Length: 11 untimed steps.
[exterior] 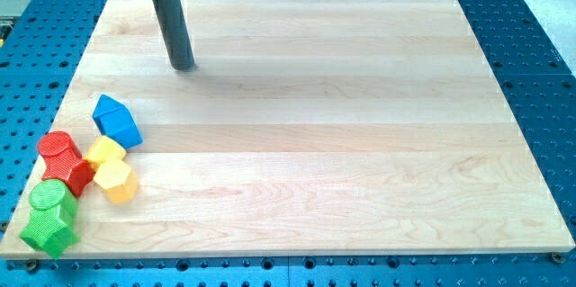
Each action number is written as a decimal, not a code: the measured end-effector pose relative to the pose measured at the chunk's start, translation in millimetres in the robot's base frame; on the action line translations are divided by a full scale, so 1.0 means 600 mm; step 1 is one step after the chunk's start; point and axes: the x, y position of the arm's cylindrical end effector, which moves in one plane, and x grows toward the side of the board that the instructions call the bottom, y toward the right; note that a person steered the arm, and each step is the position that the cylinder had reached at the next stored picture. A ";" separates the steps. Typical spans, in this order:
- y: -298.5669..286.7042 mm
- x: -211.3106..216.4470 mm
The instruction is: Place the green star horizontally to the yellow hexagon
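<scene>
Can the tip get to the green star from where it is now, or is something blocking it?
Probably yes, but not directly. My tip is near the view's top; the green star sits in the bottom-left corner, behind the blue block, red blocks and green cylinder. Skirting them looks possible.

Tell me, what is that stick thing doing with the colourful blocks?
A robot arm's rod is meant to push the green star level with the yellow hexagon. Right now my tip rests near the board's top left, touching nothing. The blocks sit huddled at the bottom left, the star lowest.
</scene>
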 end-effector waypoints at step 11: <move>-0.259 0.332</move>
